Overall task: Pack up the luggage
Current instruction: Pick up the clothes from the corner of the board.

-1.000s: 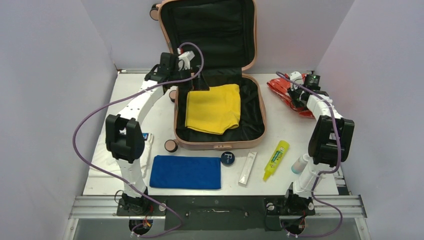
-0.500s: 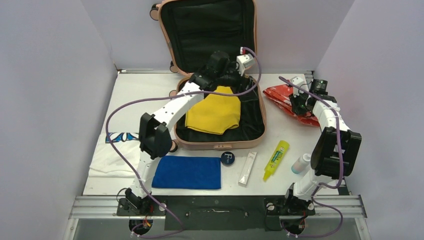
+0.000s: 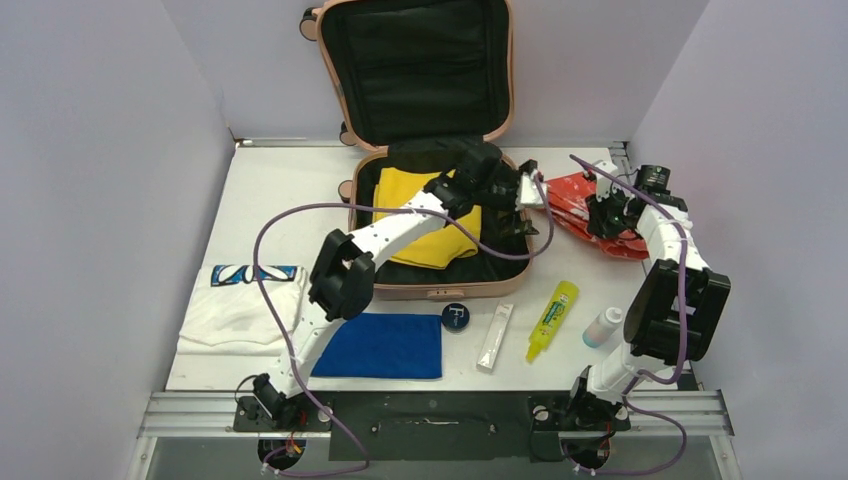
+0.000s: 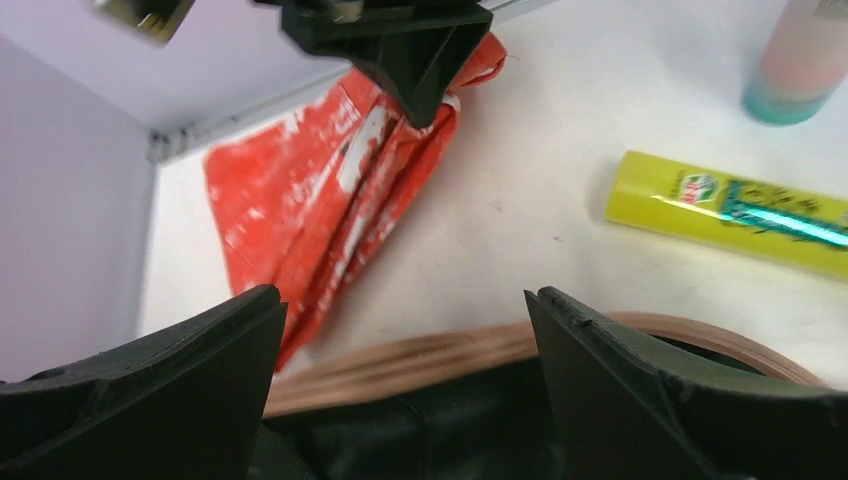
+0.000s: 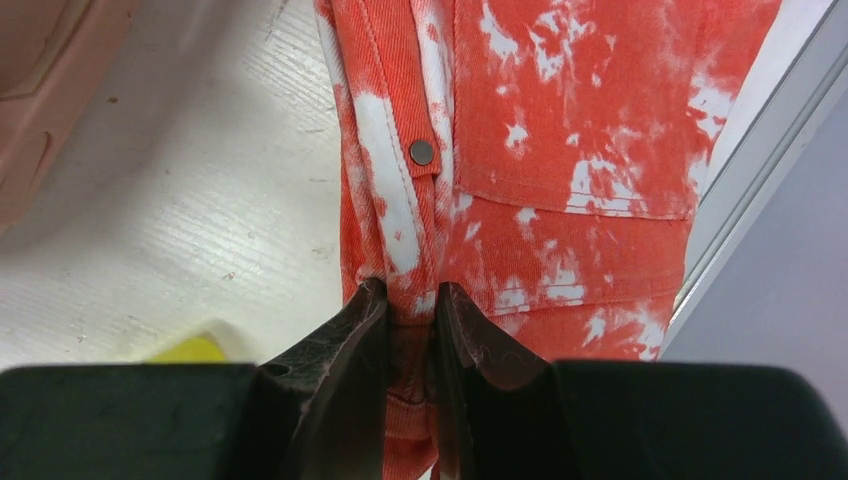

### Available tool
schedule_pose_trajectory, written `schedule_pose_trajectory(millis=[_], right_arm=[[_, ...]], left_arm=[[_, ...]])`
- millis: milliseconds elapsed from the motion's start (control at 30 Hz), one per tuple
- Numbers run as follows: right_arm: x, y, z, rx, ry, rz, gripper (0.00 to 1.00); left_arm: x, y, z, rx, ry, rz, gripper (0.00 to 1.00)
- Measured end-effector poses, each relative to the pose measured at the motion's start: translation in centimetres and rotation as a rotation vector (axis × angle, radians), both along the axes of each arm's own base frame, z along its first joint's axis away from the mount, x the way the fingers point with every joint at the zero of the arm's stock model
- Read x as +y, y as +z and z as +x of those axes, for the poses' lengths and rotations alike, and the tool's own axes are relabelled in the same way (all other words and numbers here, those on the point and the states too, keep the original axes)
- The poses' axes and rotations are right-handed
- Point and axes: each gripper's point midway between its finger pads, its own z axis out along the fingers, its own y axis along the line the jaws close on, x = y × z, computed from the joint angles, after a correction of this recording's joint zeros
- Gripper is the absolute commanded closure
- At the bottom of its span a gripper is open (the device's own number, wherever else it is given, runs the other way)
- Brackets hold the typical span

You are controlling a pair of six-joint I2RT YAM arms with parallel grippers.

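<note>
Swung rightward since earlier, the left arm [image 3: 400, 225] crosses the open peach-pink hard-shell luggage [image 3: 440, 290] at the back of the bench [image 3: 270, 200], which contains only a folded yellow cloth [image 3: 445, 240]; a blue towel [image 3: 375, 345] waits outside. Left wrist: left claw [image 4: 400, 300] gapes, released, facing a red-and-white mottled denim garment [image 4: 300, 200]. Right wrist: right claw [image 5: 410, 300] grasps that garment's edge.

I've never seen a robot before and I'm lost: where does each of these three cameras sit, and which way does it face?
Top external: fixed above and behind the robot, looking down at the table; shows the left gripper, the right gripper, the open luggage.
Left wrist: on the left wrist, over the luggage rim, facing the red-and-white garment; its own open fingers show.
Right wrist: on the right wrist, looking down at the garment pinched between its own fingers.
Shared: both wrist views show the garment.
</note>
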Motion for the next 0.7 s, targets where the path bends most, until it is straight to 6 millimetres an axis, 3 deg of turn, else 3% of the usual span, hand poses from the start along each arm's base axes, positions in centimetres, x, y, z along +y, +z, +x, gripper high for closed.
schedule_pose_trajectory(millis=[300,700], right_arm=[[-0.4,1.0,-0.3,0.001,0.007,0.030,0.95],[-1.0,1.2,-1.2,0.009,0.030,0.054,0.95]], left_arm=[[-5.0,-1.7,-1.8,-0.466,-0.094,-0.024,0.04],[-9.5,-2.4,0.4,-0.733,-0.033,-0.064,0.04]])
